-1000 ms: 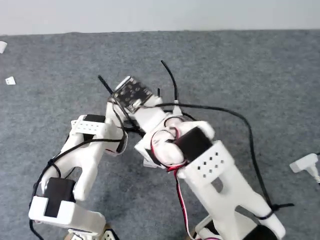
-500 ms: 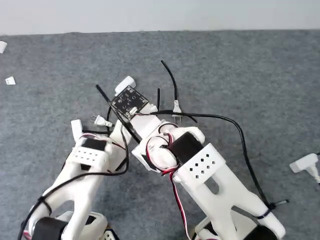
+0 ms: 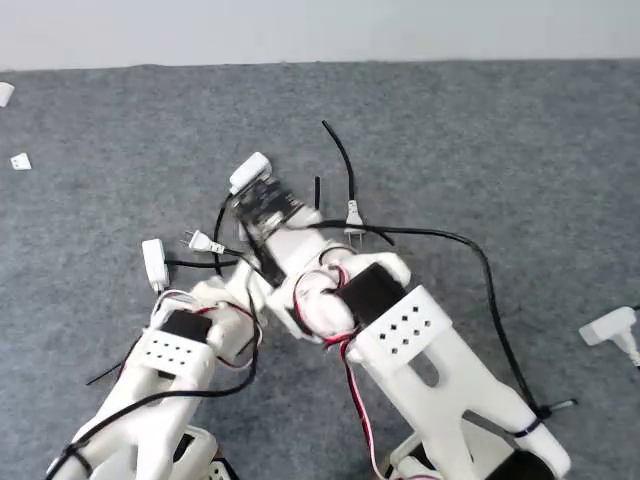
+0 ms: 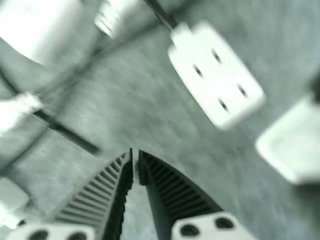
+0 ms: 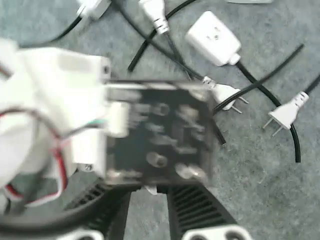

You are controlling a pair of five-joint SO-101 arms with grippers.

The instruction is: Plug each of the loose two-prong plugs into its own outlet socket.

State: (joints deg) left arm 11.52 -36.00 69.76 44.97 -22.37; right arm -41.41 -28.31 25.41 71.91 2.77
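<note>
Both arms lean over a tangle of black cords [image 3: 345, 165] in the middle of the table. A white multi-slot outlet socket [image 4: 215, 75] lies just beyond my left gripper [image 4: 135, 155], which is shut and holds nothing. A cord end with a plug [image 4: 114, 16] lies farther off. My right gripper [image 5: 149, 192] sits behind the other arm's wrist and its black circuit board [image 5: 160, 132], which hide its tip. Past the board lie a white socket [image 5: 212, 37] and two loose two-prong plugs [image 5: 225, 92] [image 5: 282, 115]. From above I see plugs [image 3: 205, 242] [image 3: 353, 215] and white blocks [image 3: 250, 170] [image 3: 155, 262].
A white adapter [image 3: 610, 325] on a cord lies at the table's right edge. A long black cord [image 3: 490, 280] loops past the right arm. Small white scraps [image 3: 20, 160] sit at the far left. Grey carpet stretches to the back wall.
The lower-left arm has drawn back toward the near edge, uncovering a two-prong plug and a white block at the left. The circuit board and the right arm have barely shifted.
</note>
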